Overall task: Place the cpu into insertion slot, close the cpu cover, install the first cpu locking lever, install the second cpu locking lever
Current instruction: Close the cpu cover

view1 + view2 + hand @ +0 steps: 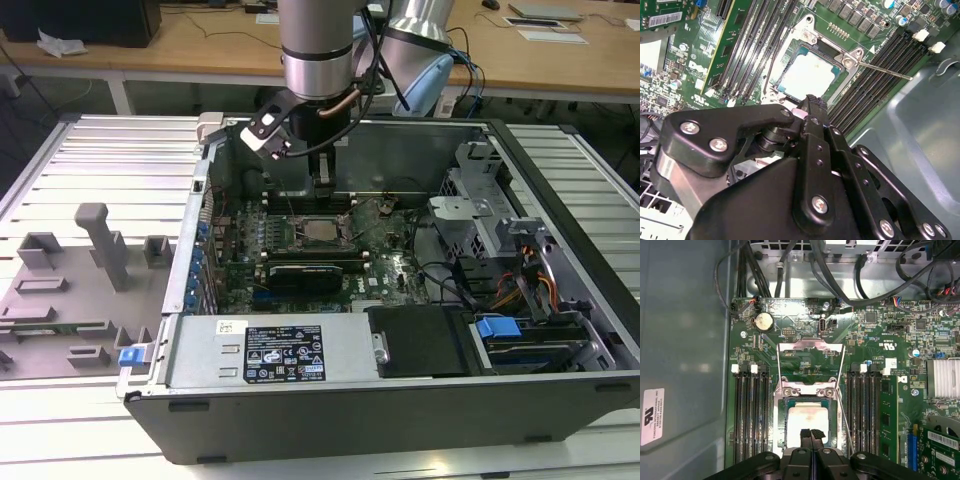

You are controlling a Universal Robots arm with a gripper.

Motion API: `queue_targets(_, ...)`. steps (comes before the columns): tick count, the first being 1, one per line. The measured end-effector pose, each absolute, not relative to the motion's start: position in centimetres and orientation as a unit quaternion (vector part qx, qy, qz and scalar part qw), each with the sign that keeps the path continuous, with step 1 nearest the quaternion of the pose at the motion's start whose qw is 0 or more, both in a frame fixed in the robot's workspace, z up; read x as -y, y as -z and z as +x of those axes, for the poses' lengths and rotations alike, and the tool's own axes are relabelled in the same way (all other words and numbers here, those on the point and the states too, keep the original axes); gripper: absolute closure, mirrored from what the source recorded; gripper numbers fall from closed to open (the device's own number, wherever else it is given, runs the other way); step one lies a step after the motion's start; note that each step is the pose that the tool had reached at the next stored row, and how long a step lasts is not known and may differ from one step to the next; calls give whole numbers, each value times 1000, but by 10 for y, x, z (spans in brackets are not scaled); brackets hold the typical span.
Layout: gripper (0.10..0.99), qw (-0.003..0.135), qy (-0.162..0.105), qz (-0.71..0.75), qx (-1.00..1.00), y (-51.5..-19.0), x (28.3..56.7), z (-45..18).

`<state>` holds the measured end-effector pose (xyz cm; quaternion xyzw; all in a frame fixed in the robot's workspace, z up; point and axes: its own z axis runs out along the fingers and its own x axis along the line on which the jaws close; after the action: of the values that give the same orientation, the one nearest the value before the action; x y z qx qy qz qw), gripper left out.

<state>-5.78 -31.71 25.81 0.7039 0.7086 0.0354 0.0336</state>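
Observation:
The cpu (807, 421) lies flat in the insertion slot (781, 425) in the middle of the green motherboard (875, 340); its pale metal top (807, 75) is bare. The cpu cover (810, 346) is swung open behind the socket, with board visible through its window. One thin locking lever (845, 425) stands free beside the socket, its rod (885, 70) reaching over the memory slots. My gripper (811, 434) hovers over the chip's near edge, fingers shut together with nothing between them. From outside, the gripper (322, 185) hangs just above the cpu (322, 232).
Black memory slots (747, 415) flank the socket on both sides. Cables (760, 270) hang at the case's back wall. A card (305, 272), drive cages (480, 215) and the power supply (270, 350) fill the open case. A grey fixture tray (70, 290) sits at the exterior view's left.

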Motion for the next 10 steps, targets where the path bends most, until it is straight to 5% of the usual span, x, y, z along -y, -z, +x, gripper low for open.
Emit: queue_targets(10,980,29,-30,704,-709,-258,318,-51)
